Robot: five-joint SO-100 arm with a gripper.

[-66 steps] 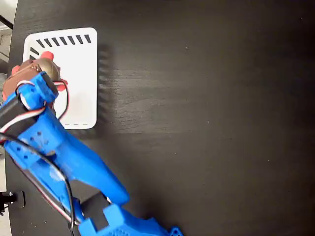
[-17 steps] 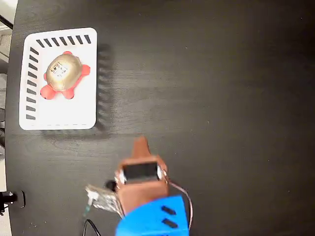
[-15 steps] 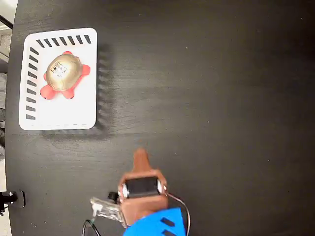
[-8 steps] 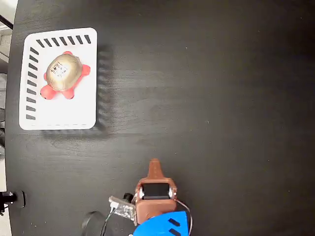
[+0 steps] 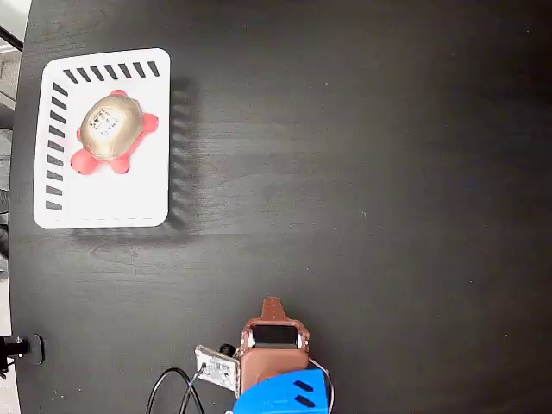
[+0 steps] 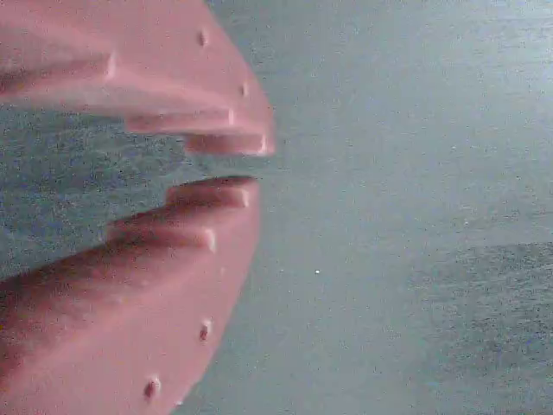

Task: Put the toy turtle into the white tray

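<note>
The toy turtle [image 5: 109,129], with a grey-gold shell and pink-red head and feet, lies inside the white tray [image 5: 129,194] at the upper left of the fixed view, in the tray's upper half. My gripper [image 5: 272,304] is far from it, low in the middle of that view, pointing up the picture. Its brown fingers come to one tip there. In the wrist view the gripper [image 6: 246,164] has its reddish fingers nearly together with only a thin gap at the tips and nothing between them, over bare dark table.
The blue arm segment [image 5: 280,395] sits at the bottom edge, with a small circuit board [image 5: 217,366] and a black cable [image 5: 172,388] to its left. A black clamp-like object [image 5: 21,348] sticks in at the table's left edge.
The gripper has drawn back down and slightly to the right toward the bottom edge, away from the tray. The turtle and tray have stayed still.
</note>
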